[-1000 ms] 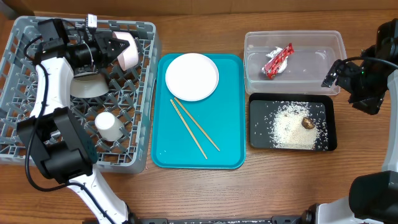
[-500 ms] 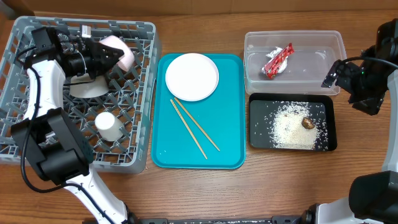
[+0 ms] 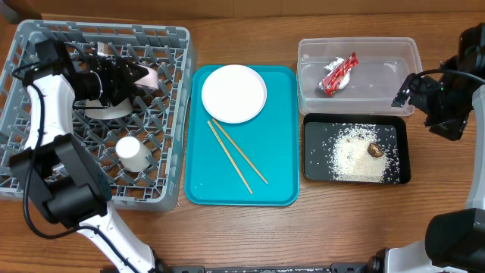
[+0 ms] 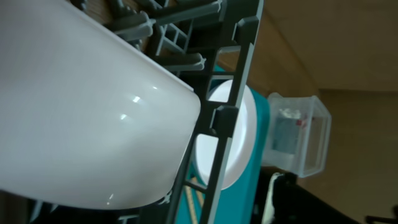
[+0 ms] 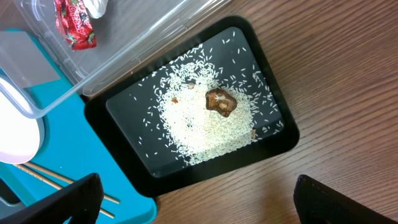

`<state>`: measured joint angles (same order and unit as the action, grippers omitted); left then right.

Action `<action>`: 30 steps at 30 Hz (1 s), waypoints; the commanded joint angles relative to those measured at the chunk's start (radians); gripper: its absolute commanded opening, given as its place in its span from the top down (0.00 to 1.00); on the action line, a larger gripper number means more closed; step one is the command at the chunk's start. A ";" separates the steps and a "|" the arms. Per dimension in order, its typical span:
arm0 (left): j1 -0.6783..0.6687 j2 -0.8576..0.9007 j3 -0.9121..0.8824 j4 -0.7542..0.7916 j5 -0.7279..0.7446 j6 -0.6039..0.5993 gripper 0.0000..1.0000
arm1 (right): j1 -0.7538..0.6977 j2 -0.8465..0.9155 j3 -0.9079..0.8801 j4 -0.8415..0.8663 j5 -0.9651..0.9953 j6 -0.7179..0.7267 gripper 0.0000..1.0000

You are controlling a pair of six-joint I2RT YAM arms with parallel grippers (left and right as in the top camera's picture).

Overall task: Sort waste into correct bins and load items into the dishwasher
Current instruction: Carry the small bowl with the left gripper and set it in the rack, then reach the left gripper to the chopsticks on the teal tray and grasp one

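The grey dishwasher rack [image 3: 45,178] holds a grey bowl [image 3: 106,108], a white cup [image 3: 130,153] and the pinkish-white dish [image 3: 156,76], which stands among the pegs. My left gripper [image 3: 136,74] sits just left of the dish with its fingers looking spread. The dish [image 4: 81,112] fills the left half of the left wrist view, where no fingers show. The white plate [image 3: 233,92] and chopsticks [image 3: 236,157] lie on the teal tray [image 3: 280,182]. The wrapper [image 3: 339,73] is in the clear tub [image 3: 394,49]. Rice [image 5: 205,121] and a brown lump [image 5: 221,101] are in the black tray [image 3: 314,171]. My right gripper [image 5: 205,205] is open and empty.
The right arm [image 3: 447,98] hangs over the table's right edge beside both bins. The teal tray separates the rack from the bins. Bare wood runs along the front of the table [image 3: 341,227]. Rack bars [image 4: 224,118] cross close in front of the left wrist camera.
The left gripper has pulled back to the left and its fingers have spread. The pinkish-white dish has sunk lower among the rack pegs. The right arm has not moved.
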<state>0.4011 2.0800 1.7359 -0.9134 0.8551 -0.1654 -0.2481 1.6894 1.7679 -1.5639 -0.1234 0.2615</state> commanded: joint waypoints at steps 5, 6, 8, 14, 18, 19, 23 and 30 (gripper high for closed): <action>-0.010 -0.216 0.000 -0.020 -0.159 0.021 0.00 | -0.004 -0.018 0.000 0.002 -0.002 0.000 0.00; -0.024 -0.249 0.000 -0.040 -0.166 0.021 0.00 | -0.004 -0.018 0.000 0.001 -0.002 -0.001 0.00; -0.070 -0.305 0.000 -0.091 -0.232 0.011 0.00 | -0.004 -0.018 0.000 0.002 -0.002 -0.001 0.00; -0.243 -0.376 0.000 -0.245 -0.523 -0.123 0.00 | -0.004 -0.018 0.000 0.002 -0.002 -0.001 0.00; -0.366 -0.372 0.000 -0.261 -0.555 -0.164 0.00 | -0.004 -0.018 0.000 0.002 -0.002 -0.001 0.00; -0.393 -0.367 0.000 -0.261 -0.535 -0.165 0.00 | -0.004 -0.018 0.000 0.002 -0.002 -0.001 0.00; -0.500 -0.350 -0.001 -0.267 -0.526 -0.186 0.00 | -0.004 -0.018 0.000 0.002 -0.002 -0.001 0.00; -0.692 -0.269 -0.008 -0.347 -0.715 -0.444 0.00 | -0.004 -0.018 0.000 0.001 -0.002 -0.001 0.00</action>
<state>-0.2287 1.7580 1.7351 -1.2442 0.2489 -0.4526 -0.2481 1.6894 1.7679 -1.5639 -0.1238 0.2615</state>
